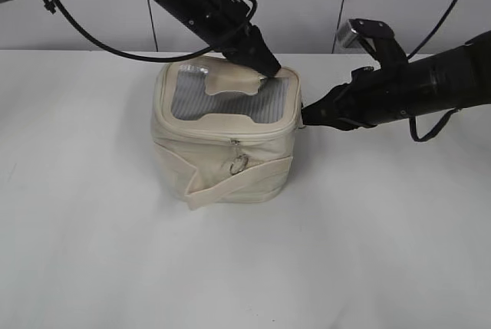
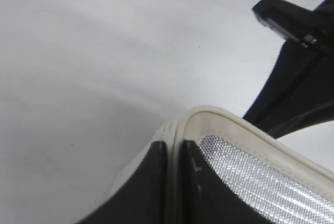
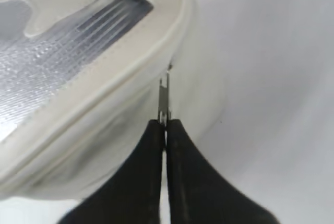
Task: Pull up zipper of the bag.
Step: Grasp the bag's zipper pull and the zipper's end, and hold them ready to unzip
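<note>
Risk of the thin pull (image 3: pixel 165 98) slipping from the right gripper (image 3: pixel 166 126), pinched shut on it at the bag (image 1: pixel 222 141)'s right edge, or the rim sliding out of the left gripper (image 2: pixel 174 153)'s clamp under a hard tug.

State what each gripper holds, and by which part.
The right gripper is shut on a thin metal zipper pull at the bag's right side. The left gripper pinches the lid's rim at the back right corner.
</note>
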Controlling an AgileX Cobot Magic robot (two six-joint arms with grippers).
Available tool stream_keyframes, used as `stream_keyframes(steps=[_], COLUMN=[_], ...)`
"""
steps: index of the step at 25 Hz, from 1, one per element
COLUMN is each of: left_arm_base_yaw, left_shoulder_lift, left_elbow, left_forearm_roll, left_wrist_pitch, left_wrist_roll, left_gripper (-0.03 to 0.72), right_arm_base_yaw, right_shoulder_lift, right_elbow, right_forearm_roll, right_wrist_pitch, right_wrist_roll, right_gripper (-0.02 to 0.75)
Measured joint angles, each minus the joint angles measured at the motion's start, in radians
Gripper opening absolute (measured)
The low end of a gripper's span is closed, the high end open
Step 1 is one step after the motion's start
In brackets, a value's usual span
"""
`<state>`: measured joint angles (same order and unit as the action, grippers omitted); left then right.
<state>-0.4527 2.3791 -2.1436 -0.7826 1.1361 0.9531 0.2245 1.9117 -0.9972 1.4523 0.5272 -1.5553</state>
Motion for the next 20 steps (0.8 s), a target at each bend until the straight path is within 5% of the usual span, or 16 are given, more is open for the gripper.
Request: stream_keyframes(steps=[9,17,20], left_arm_base_yaw=[0.0,0.0,0.0], left_shoulder_lift=[0.0,0.0,0.0], left_elbow=[0.0,0.0,0.0], left_forearm_roll=[0.002,0.002,0.002], left_wrist_pitch=[-0.006,-0.006,-0.005], left_wrist_roll=[-0.006,-0.008,-0.008], left_gripper=[0.048,0.048,0.048], right_arm_base_yaw=[0.0,0.0,0.0], right_shoulder_lift=[-0.127,-0.139,-0.13], right_elbow=[0.117,0.119,0.111], right_forearm_roll=[-0.174,-0.135,-0.056], right_wrist_pitch=[0.014,0.004,-0.038], right_wrist_roll=[0.162,0.165,0.103], right_gripper=[0.008,0.015,0.177])
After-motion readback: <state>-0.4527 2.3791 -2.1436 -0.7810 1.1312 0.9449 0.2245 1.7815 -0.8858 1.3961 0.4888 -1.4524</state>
